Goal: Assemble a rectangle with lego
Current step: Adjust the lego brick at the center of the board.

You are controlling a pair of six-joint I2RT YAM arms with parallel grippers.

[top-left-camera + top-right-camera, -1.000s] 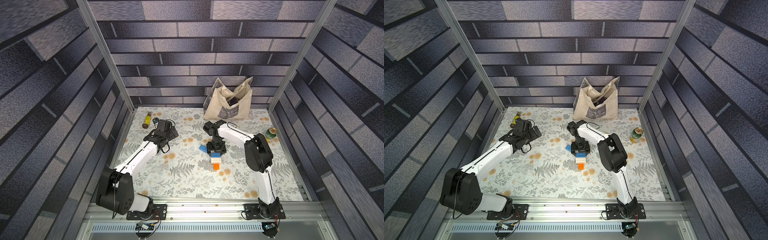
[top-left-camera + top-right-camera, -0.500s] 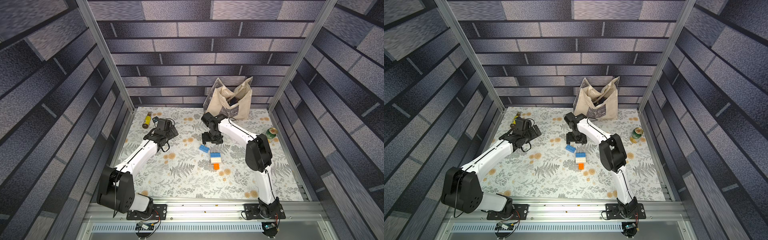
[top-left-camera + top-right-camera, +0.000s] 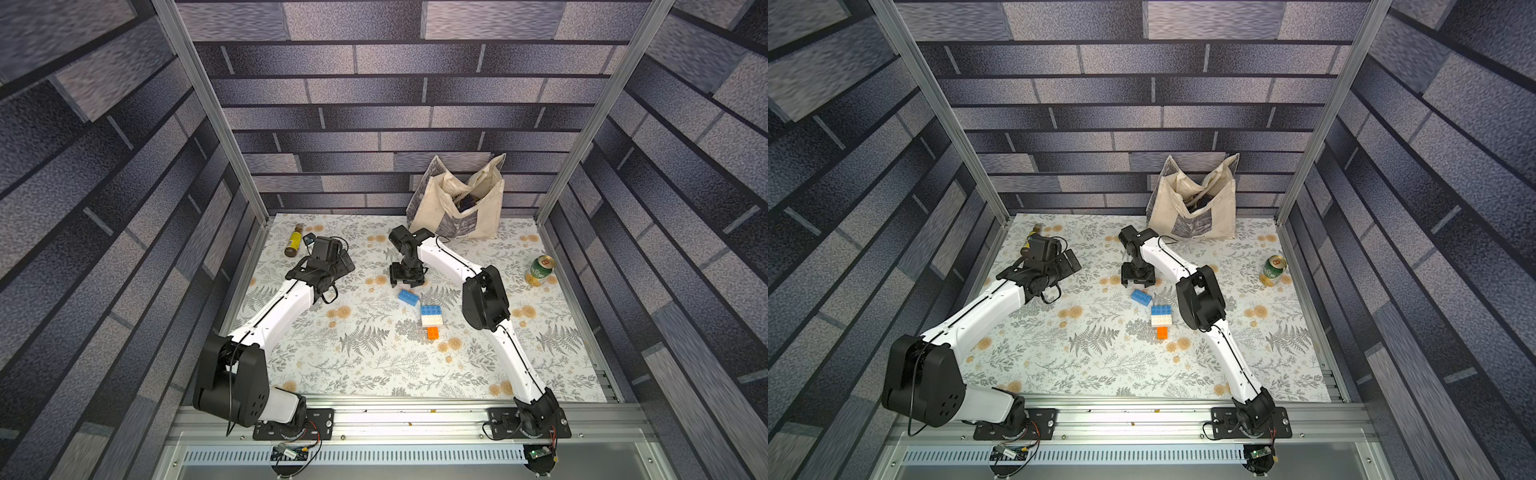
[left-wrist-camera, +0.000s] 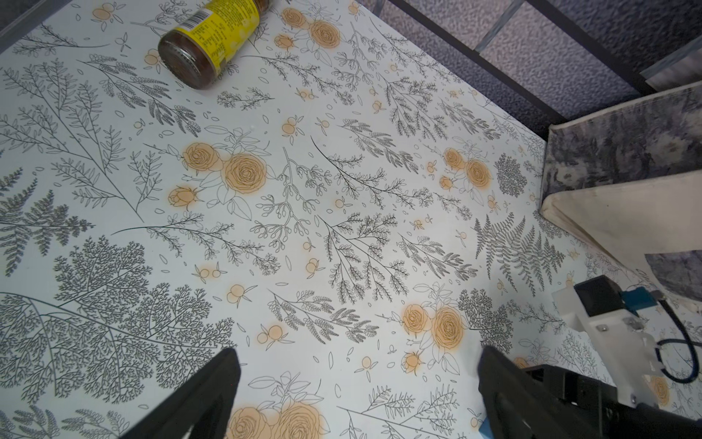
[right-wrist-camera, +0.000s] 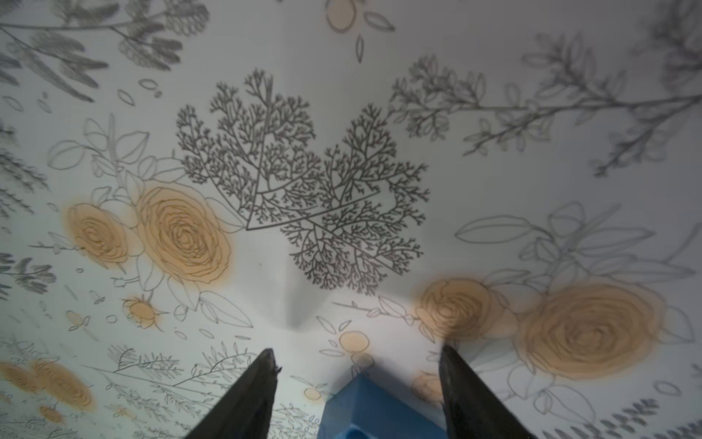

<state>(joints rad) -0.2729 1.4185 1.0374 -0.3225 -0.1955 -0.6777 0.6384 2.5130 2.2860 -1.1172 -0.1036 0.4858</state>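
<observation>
**White Arms, Black Joints**

The left arm and right arm pair white shells with black joint housings. Black cables loop beside them. Black base plates show silver screws. The left gripper and right gripper have tapered black fingers.

The desk carries one loose blue brick, one joined brick block, one green can, one jar and one cloth bag.

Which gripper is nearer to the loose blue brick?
Right. The right gripper hangs beside the loose blue brick, toward the bag; the left gripper is far off, near the jar.
</observation>
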